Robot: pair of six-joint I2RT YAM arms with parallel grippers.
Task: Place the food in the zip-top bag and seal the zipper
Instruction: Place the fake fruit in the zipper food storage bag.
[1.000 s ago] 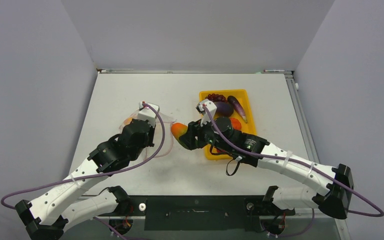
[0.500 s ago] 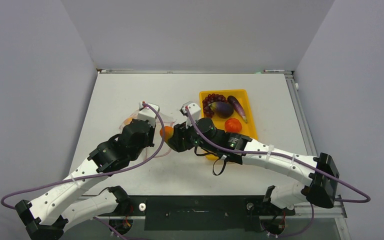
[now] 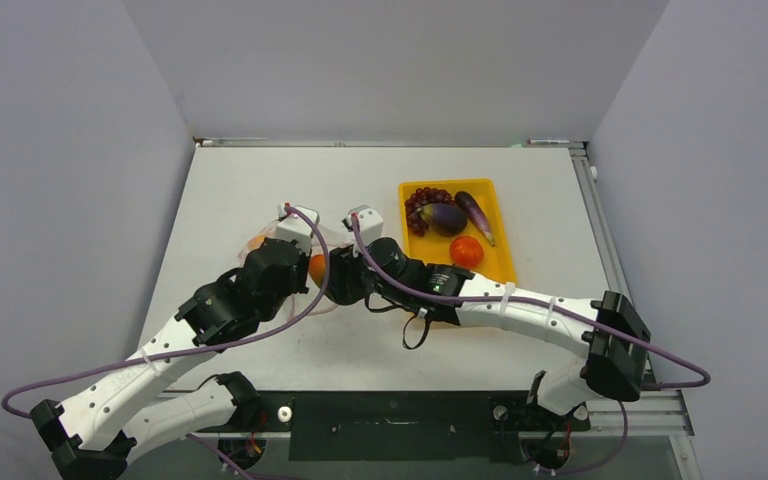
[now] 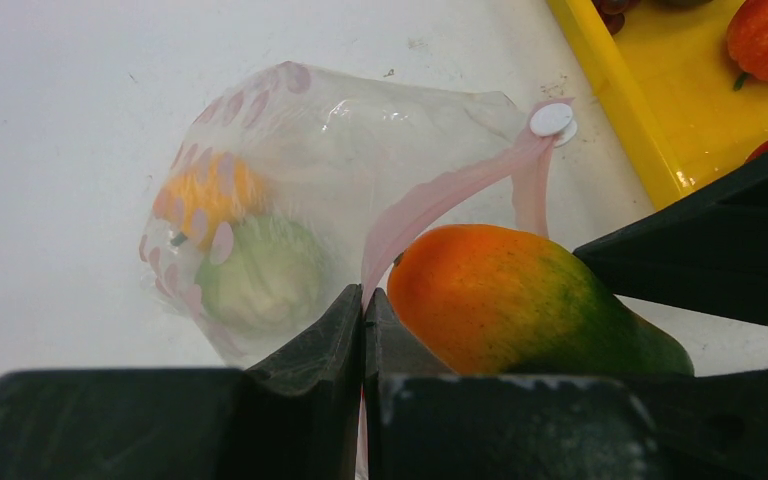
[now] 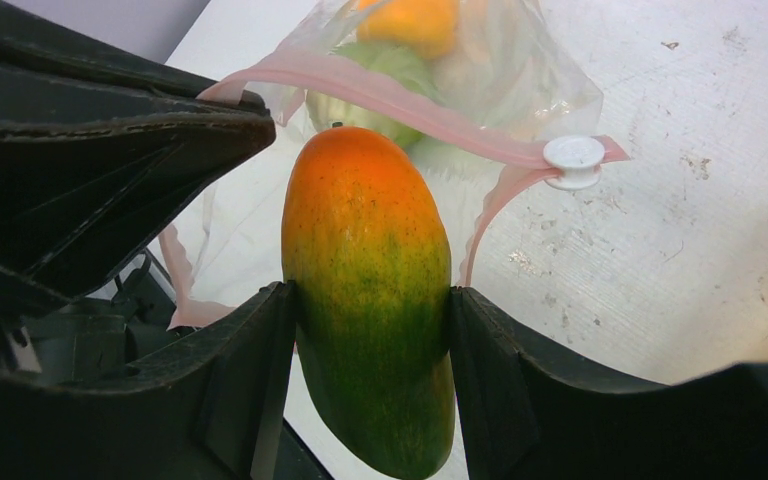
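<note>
One mango (image 5: 368, 250) sits in the right claw (image 5: 370, 310), at the bag (image 5: 530, 90)'s mouth.

- A white, lightly scuffed rectangular tabletop (image 3: 260, 180) is seen.
- A clear floppy plastic bag with pink dots (image 4: 360, 130) is laid just left of its middle.
- A yellow rectangular plastic tray (image 3: 495, 262) is set right of middle, nearer the far edge.
</note>
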